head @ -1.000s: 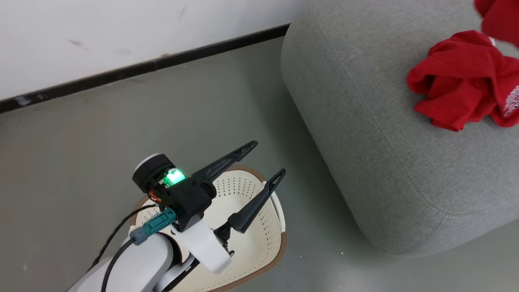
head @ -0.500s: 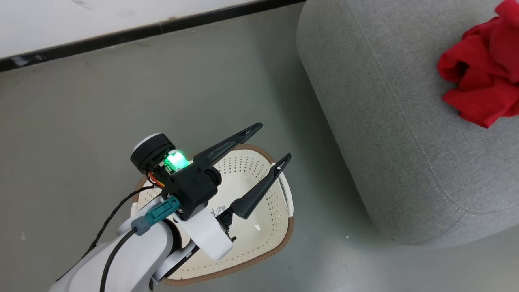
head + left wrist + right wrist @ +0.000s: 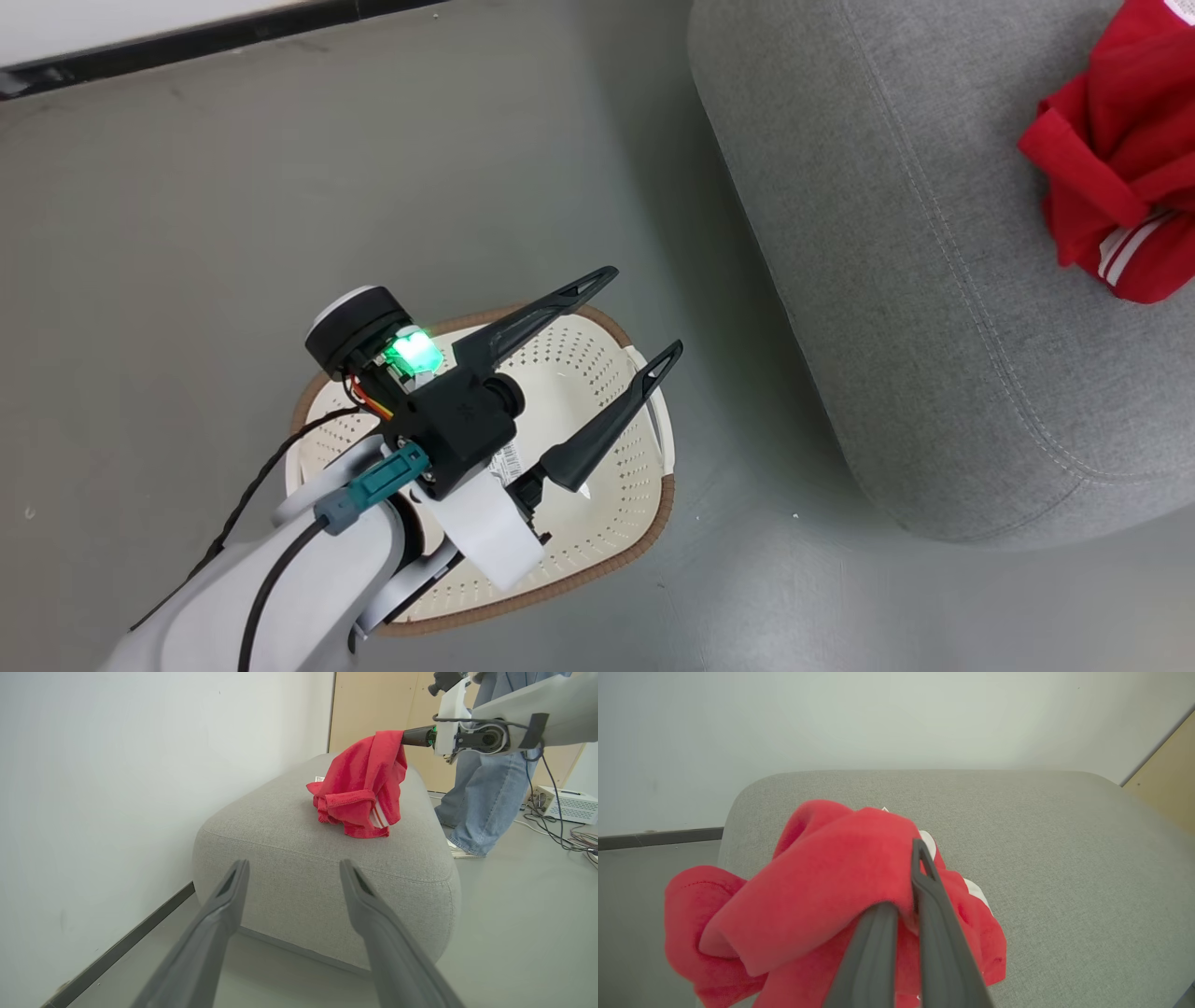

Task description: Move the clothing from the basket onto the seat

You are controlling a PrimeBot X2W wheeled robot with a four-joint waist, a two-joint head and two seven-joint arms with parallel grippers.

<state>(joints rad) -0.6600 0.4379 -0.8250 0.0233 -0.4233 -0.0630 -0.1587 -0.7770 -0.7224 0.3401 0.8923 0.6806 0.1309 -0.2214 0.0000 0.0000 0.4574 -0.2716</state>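
My left gripper (image 3: pixel 640 312) hangs open over the cream perforated basket (image 3: pixel 624 523) on the floor, nothing between its fingers; the part of the basket's inside that shows is bare plastic with a label. In the left wrist view the same gripper (image 3: pixel 294 863) points at the grey seat (image 3: pixel 327 872). Red clothing (image 3: pixel 359 784) with white stripes drapes from my right gripper (image 3: pixel 405 736) down onto the seat top. The right wrist view has that gripper (image 3: pixel 910 872) shut on the red clothing (image 3: pixel 822 877) above the seat (image 3: pixel 1041 849). Clothing (image 3: pixel 1111 187) lies at the seat's (image 3: pixel 887 280) right edge.
A white wall with a dark baseboard (image 3: pixel 187 42) runs behind the basket and seat. A person's legs in jeans (image 3: pixel 486 793) stand beside the seat's far end. A white box (image 3: pixel 567 805) and cables lie on the floor there.
The whole head picture has shifted, so the camera moved. The red clothing at the right edge now shows its white stripes. My left gripper stays open over the basket.
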